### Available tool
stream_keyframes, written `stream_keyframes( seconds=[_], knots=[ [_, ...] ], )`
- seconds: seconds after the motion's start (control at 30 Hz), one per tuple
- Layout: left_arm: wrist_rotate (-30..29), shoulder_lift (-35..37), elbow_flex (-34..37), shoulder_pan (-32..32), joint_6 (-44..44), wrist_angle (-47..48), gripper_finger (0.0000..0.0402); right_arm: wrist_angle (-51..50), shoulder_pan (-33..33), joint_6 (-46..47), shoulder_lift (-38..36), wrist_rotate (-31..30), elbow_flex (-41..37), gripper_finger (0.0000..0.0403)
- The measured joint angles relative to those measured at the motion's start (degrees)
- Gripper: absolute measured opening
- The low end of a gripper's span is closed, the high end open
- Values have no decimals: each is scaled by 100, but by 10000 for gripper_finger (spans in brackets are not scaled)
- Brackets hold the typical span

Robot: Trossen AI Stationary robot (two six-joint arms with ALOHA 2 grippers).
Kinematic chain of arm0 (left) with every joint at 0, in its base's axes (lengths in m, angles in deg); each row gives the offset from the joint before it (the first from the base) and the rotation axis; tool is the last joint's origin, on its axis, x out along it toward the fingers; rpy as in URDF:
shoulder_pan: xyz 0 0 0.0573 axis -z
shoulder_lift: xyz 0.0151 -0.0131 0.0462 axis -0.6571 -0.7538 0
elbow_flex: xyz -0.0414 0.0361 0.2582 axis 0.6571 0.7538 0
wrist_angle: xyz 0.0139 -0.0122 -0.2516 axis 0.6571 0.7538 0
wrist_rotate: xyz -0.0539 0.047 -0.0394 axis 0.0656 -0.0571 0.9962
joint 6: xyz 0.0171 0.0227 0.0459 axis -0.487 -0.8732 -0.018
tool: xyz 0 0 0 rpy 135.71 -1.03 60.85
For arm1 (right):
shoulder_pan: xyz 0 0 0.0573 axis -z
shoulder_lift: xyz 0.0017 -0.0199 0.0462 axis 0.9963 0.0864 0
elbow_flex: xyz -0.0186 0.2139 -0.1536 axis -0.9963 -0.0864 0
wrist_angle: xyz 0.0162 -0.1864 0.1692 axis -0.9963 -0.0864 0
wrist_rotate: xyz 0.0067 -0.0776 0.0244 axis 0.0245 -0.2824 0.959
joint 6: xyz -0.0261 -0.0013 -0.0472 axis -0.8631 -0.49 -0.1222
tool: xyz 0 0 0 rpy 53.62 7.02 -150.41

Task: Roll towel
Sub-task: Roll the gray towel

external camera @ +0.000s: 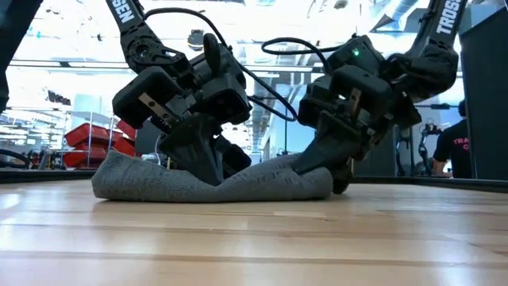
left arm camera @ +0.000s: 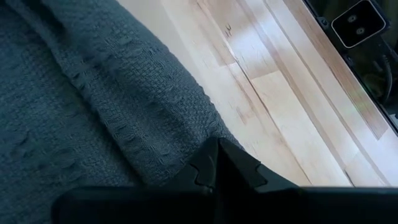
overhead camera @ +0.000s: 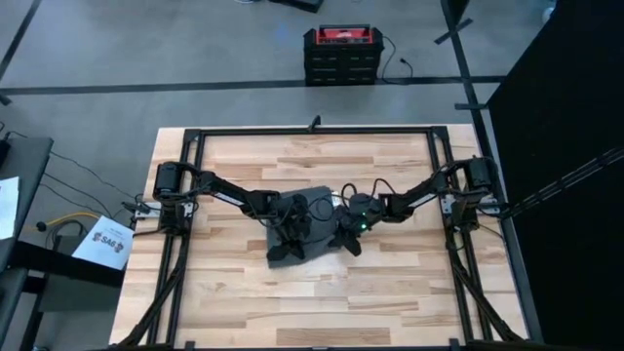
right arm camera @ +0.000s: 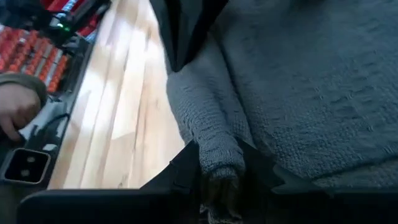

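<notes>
The dark grey towel [overhead camera: 310,226] lies bunched and partly rolled at the middle of the wooden table; in the low view it is a long low roll [external camera: 159,184] resting on the wood. My left gripper [overhead camera: 292,237] is shut and sits low on the towel's left part, its tips at the cloth's edge [left arm camera: 214,155]. My right gripper [overhead camera: 348,237] is at the towel's right end, shut on a rolled part of it [right arm camera: 217,158]. The towel's tag does not show. My left gripper has its shut fingertips [external camera: 208,168] down on the towel near its edge [left arm camera: 186,134], coming steeply from above. No cloth shows between the fingers. The cloth around them stays on the table. My right gripper pinches the rolled right end of the towel [right arm camera: 216,149] between its two fingers [right arm camera: 186,171], which lie across the roll. The fingers slant down from the table's right. The roll's end [external camera: 317,181] rests on the table.
Black frame rails [overhead camera: 312,130] run around the table's edges. Bare wood [overhead camera: 312,302] lies between the towel and the near edge. A black toolbox with a red top [overhead camera: 339,54] stands on the floor beyond the far edge. A person [external camera: 459,151] stands off to the right; a hand [right arm camera: 15,112] shows beyond the table.
</notes>
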Motion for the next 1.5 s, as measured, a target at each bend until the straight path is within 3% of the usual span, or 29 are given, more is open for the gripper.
stream_keyframes(
  seconds=[0.2,0.43,0.73,1.1,1.5],
  knots=[
    [-2,0,2,0,-27,-2,0,-383,-233,-35,3,-854,117,110],
    [-12,0,2,2,-20,0,0,-869,-334,62,-81,-1277,279,146],
    [-130,0,0,-4,-46,-101,0,-2350,-450,-401,-760,-1921,292,149],
    [-135,-2,11,4,-51,-243,0,-2837,-454,-1038,-934,-2047,291,146],
    [-1274,17,11,33,-211,-208,0,-2934,-528,-1789,-941,-2179,291,146]
  ],
)
